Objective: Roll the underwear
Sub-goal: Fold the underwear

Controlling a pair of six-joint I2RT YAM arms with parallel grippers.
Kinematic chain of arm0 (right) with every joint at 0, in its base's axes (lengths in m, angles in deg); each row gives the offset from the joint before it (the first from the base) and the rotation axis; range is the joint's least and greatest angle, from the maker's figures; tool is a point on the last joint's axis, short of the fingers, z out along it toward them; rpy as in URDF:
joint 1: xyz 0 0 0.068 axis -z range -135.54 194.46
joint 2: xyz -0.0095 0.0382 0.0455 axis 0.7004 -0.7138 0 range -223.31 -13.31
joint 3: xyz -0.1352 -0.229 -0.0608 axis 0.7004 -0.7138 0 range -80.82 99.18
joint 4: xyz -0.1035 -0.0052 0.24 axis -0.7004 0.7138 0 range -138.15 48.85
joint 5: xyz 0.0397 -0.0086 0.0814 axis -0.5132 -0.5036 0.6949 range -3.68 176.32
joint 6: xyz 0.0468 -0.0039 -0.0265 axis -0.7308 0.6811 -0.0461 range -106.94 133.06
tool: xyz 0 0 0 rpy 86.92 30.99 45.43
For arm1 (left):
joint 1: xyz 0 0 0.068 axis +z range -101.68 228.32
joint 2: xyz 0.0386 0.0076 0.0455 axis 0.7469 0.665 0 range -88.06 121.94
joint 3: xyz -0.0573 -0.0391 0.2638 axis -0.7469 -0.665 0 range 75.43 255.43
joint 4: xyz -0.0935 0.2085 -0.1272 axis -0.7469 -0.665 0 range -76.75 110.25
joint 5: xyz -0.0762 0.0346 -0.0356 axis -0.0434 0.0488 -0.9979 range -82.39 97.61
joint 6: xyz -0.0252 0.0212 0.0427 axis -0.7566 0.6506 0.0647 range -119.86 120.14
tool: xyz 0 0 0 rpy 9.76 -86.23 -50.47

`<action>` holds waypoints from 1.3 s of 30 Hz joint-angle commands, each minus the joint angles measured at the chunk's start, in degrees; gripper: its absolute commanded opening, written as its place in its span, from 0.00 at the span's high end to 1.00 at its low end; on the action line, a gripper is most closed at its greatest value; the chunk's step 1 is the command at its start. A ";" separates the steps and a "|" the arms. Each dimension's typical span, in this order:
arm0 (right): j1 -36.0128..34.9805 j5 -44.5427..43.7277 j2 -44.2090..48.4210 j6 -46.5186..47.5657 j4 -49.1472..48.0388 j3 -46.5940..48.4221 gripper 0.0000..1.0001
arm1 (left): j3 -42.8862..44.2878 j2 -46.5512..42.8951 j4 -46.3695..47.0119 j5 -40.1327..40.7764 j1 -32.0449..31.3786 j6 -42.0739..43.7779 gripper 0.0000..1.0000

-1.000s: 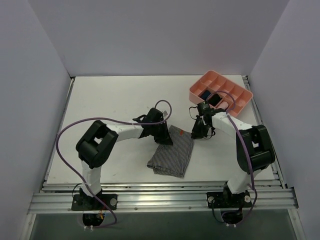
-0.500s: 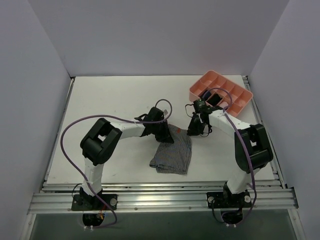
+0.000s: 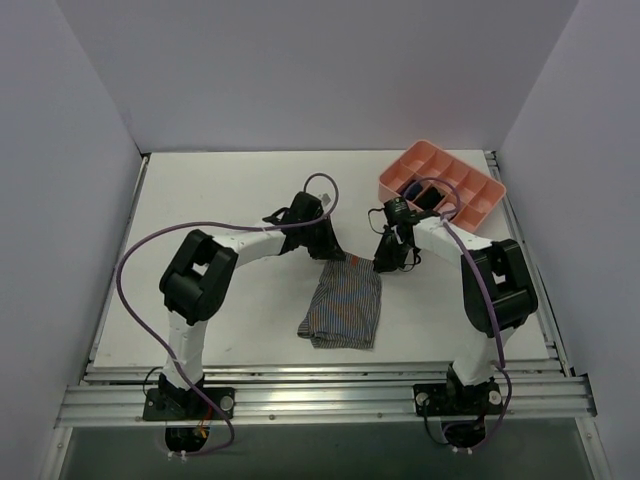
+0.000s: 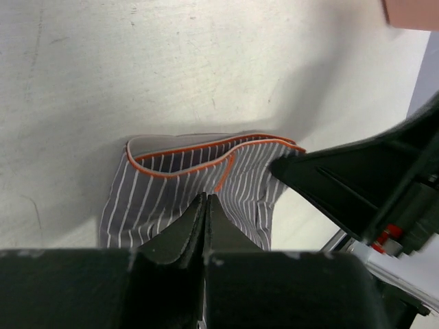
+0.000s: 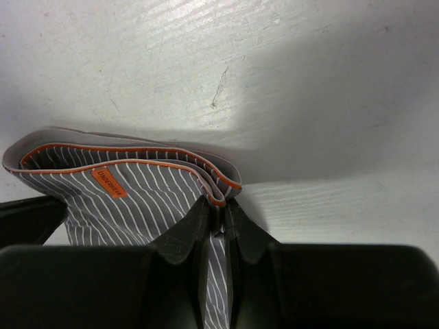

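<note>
"Just below centre of the top view, the underwear (image 3: 343, 308) lies on the surface (image 3: 220, 200), with its upper edge lifted between my two arms."

"And the claws?"

"Left claw (image 4: 206, 200) is pressed together on the striped cloth. Right claw (image 5: 217, 208) is clamped on the waistband (image 5: 123, 147) corner."

"Risk?"

"Thin pinches, I reckon. If one arm leads as I roll, a corner could slip out and the roll would come out crooked."
</note>
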 commanded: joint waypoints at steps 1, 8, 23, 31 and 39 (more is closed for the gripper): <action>-0.18 -0.29 -0.82 -1.04 1.32 3.02 1.00 | 2.87 3.46 1.66 -1.04 0.15 0.45 0.95; -2.29 0.06 -1.34 -2.19 2.90 8.46 1.00 | 2.60 5.75 1.57 -0.25 0.33 0.54 0.95; -14.59 0.33 -9.87 -10.45 -0.53 15.42 1.00 | -0.56 4.17 0.96 0.98 1.99 0.36 0.95; -13.55 -4.68 -8.29 -6.42 4.48 19.02 1.00 | -3.19 1.36 -3.78 4.32 2.79 2.03 0.95; -5.37 -5.57 -6.62 2.72 5.99 16.92 1.00 | -8.29 -3.30 -7.21 6.60 5.16 5.54 0.95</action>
